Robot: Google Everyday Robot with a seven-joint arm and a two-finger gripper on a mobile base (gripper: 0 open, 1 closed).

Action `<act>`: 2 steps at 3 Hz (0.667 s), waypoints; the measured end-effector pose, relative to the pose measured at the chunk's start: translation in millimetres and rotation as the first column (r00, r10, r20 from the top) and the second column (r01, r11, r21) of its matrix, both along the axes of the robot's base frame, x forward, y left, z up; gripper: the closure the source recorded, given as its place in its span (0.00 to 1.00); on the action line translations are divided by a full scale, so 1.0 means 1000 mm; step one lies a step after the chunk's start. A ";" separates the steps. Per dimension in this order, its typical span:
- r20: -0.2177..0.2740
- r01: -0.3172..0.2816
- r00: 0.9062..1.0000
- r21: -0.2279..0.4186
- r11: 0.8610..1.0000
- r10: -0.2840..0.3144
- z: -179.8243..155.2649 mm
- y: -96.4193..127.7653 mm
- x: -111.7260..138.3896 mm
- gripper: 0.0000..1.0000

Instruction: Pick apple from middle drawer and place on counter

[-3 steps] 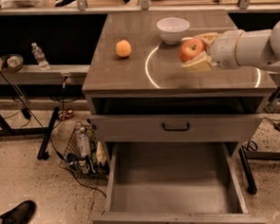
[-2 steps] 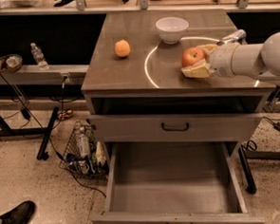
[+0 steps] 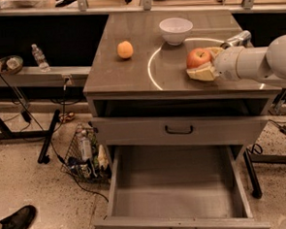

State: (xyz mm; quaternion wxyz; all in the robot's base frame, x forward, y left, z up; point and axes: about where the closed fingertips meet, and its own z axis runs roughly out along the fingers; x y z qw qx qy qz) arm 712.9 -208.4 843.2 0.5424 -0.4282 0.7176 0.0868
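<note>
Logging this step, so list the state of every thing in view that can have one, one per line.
gripper: above the counter, right side, opening around the apple.
apple: between the fingers at the white ring; touching the counter or not, cannot tell.
middle drawer: pulled open, floor bare.
upper drawer: shut.
bowl: upright on the counter.
orange: loose on the counter.
bottle: upright on the shelf.
</note>
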 end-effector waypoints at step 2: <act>-0.003 -0.009 1.000 0.002 1.000 0.009 -0.002 0.006 0.001 0.28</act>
